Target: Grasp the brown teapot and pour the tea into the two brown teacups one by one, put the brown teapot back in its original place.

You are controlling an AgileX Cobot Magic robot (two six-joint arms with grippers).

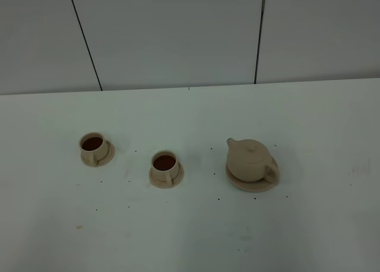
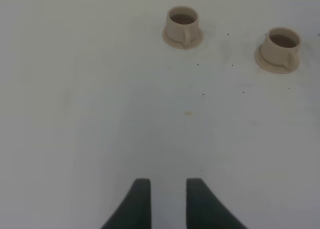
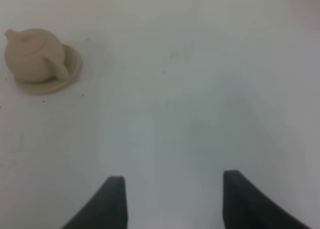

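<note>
Sitting on a plain white table (image 1: 190, 236), from largest to smallest, are a brown teapot, its wide saucer, and two small teacups. The teapot (image 1: 249, 160) stands upright on the right side of the table, resting on the wide saucer (image 1: 252, 184), lid on, spout pointing left and far, loop handle (image 1: 271, 172) turned right and near. Its matte, pottery-like look suggests something stiff, breakable and fairly heavy for its size, more so if liquid remains inside; the rounded body would likely slip between flat pads, so the loop handle looks like the safest place to grip, keeping the pot level so the lid stays seated.

The middle teacup (image 1: 164, 165) and the left teacup (image 1: 92, 146) each sit on a small saucer, well apart from one another and from the pot. Both already show dark liquid inside, so the pouring appears finished.

Neither arm appears in the high view. The right gripper (image 3: 172, 201) hangs above bare table with its jaws spread wide and empty, the teapot well away. The left gripper (image 2: 167, 204) is also empty, jaws parted only narrowly, with both cups far ahead of it.
</note>
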